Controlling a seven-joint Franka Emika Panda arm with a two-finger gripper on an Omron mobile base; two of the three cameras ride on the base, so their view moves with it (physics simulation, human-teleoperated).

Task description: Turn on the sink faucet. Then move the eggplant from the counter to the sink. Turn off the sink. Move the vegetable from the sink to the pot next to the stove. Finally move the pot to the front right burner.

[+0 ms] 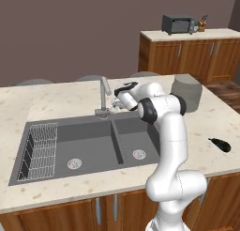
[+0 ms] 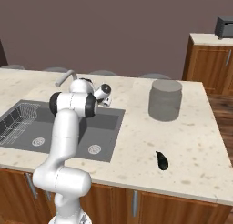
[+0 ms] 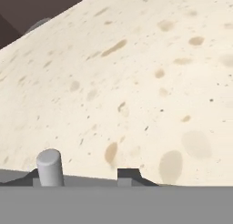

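Arm folded forward, wrist bent low; claw [image 3: 86, 175] fingers seemingly slightly apart, holding nothing.

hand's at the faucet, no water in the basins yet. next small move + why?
Probably nudge the hand sideways into the sink faucet lever. The hand sits right beside the faucet base, a grey stub stands by one fingertip in the hand view, and the eggplant lies untouched on the counter.

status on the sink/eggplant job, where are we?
Nothing looks done. In hand: the gripper is at the sink faucet, by its side lever; no water seen running. Left: the eggplant lies on the counter, the sink holds no vegetable, and the later pot steps follow.
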